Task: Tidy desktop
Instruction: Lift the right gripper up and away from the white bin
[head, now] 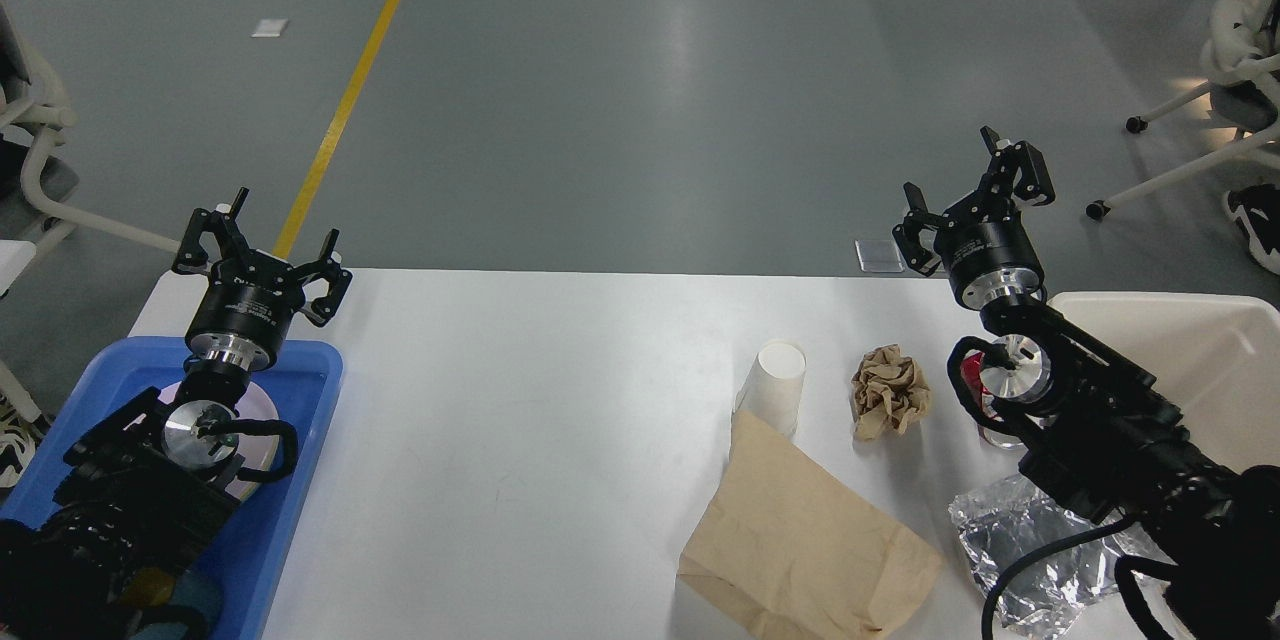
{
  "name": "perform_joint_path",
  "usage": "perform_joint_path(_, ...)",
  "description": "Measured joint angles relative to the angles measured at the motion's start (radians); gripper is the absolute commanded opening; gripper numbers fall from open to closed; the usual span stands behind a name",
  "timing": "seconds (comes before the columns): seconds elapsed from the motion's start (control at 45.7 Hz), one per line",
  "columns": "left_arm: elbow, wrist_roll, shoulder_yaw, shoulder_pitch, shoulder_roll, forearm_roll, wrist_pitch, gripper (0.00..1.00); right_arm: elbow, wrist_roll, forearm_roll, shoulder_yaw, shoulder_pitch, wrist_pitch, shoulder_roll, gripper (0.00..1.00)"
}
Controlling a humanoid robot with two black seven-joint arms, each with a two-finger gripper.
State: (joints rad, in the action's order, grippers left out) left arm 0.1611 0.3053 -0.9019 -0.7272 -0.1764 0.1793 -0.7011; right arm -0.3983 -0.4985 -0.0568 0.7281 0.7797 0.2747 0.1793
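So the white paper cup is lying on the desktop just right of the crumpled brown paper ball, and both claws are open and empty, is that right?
Not quite. The head view shows the white paper cup on the desktop just left of the crumpled brown paper ball, not right. The left claw and right claw are indeed open and empty.

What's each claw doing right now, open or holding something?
Left claw: open, holding nothing, above the blue tray's far edge.
Right claw: open, holding nothing, raised beyond the desktop.

Matte white desktop [520,400] w/ crumpled brown paper [889,390], shiny crinkled foil [1040,550].
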Motion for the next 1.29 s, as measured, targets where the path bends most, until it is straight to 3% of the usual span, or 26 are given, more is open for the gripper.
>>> perform_joint_path(0.787, 0.000, 0.000, 0.000, 0.000, 0.000, 0.000, 0.000, 0.97, 0.000, 0.000, 0.000, 0.005, 0.014, 0.009, 0.054, 1.00)
perform_joint_path(1.05, 0.000, 0.000, 0.000, 0.000, 0.000, 0.000, 0.000, 0.97, 0.005, 0.002, 0.000, 0.010, -0.003, 0.007, 0.171, 1.00)
perform_joint_path(1.29, 0.000, 0.000, 0.000, 0.000, 0.000, 0.000, 0.000, 0.97, -0.011, -0.004, 0.000, 0.003, 0.000, 0.027, 0.184, 1.00)
